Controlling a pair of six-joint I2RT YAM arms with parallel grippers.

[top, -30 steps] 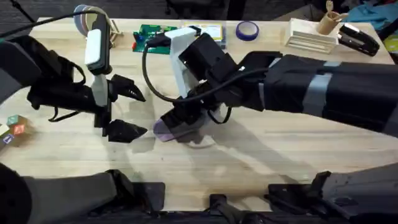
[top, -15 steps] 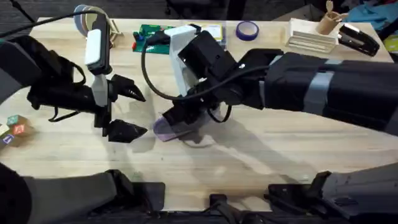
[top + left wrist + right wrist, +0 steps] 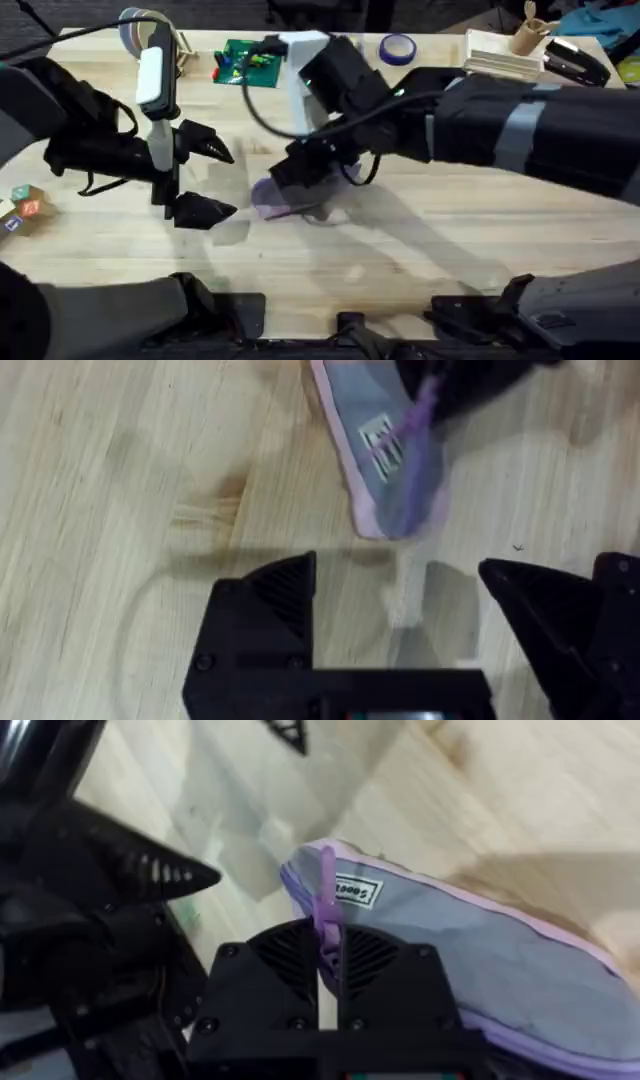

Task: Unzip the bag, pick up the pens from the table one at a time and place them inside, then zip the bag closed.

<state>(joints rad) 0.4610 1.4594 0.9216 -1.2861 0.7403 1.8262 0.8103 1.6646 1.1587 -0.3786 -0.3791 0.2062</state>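
The lavender bag [image 3: 272,197] lies on the wooden table [image 3: 420,250] near its middle. My right gripper [image 3: 312,172] reaches across from the right and covers most of the bag. In the right wrist view its fingers are shut on the purple zipper pull [image 3: 326,905] at one end of the bag [image 3: 470,960]. My left gripper [image 3: 207,178] stands open just left of the bag, with nothing between its fingers. From the left wrist view, the bag's end [image 3: 385,455] lies just beyond the open left gripper [image 3: 400,595]. The pens are out of view.
A green toy-brick baseplate [image 3: 245,60], a purple tape roll [image 3: 397,47], a wooden tray with a cup [image 3: 500,55] and a black stapler [image 3: 575,60] line the far edge. Coloured blocks [image 3: 20,205] sit at the left edge.
My right arm has shifted toward the far side of the table with the zipper pull in its grip. The left arm has stayed put.
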